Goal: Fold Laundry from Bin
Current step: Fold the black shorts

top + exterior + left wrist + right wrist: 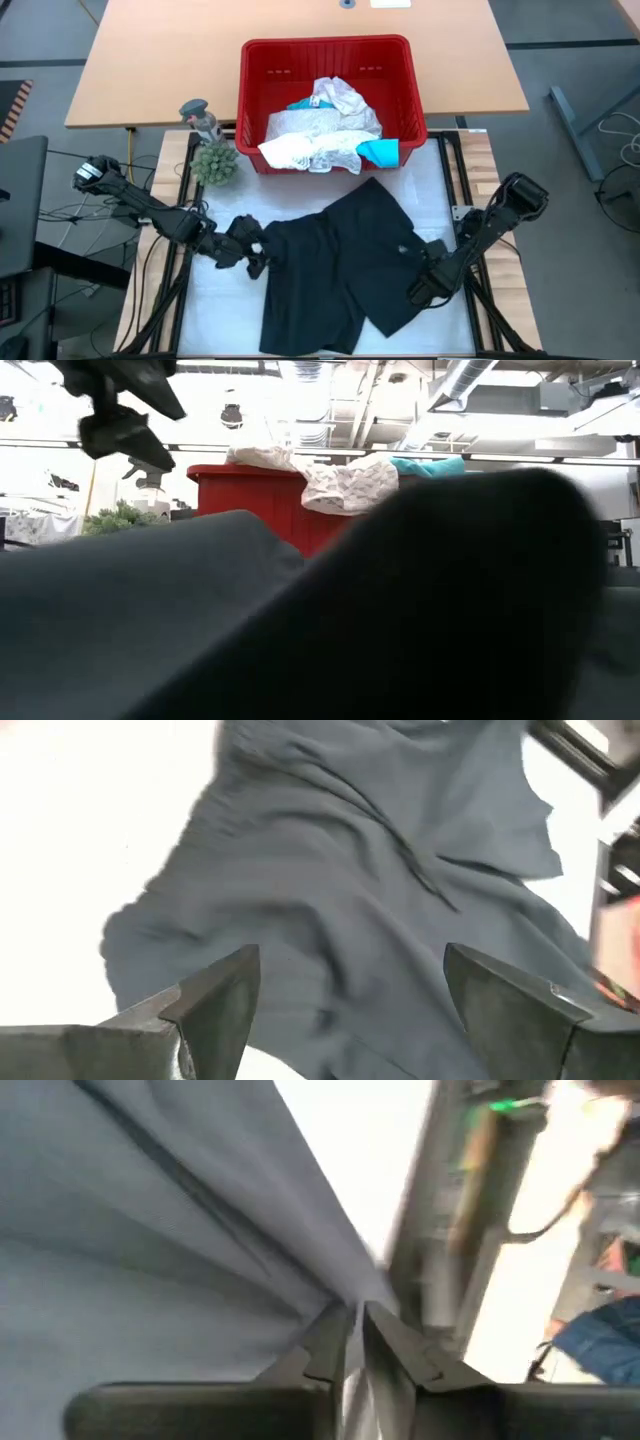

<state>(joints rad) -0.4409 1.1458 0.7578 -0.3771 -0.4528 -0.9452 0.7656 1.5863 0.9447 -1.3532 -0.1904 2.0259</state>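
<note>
A: We are working on the black garment (340,265), which is lying spread on the white mat (200,310) in front of the red bin (262,60). The rest of the laundry (320,135) is sitting in the bin: white lacy pieces heaped up, with a teal one (382,152) showing at the bin's near right corner.

B: And the right gripper (425,288)?

A: We are seeing it down at the garment's right edge. In the right wrist view its fingers (325,1345) are drawn nearly together with a fold of the dark cloth pinched between them, so we are judging that it is clamping on the hem.

B: What about the left gripper (255,258)?

A: It is sitting at the garment's left edge with its jaws wide apart. In the left wrist view the two fingers (225,995) are framing the cloth but holding nothing.

B: So which step are we in?

A: We are reading this as the start of the first fold: one side gripped, the other not yet. The next move is probably calling for the left gripper to take its own edge, so both sides are lifting together and the cloth is not dragging or bunching.

B: Anything nearby to mind?

A: The small green plant (214,162) is standing just beside the bin's left corner, clear of the cloth.
</note>
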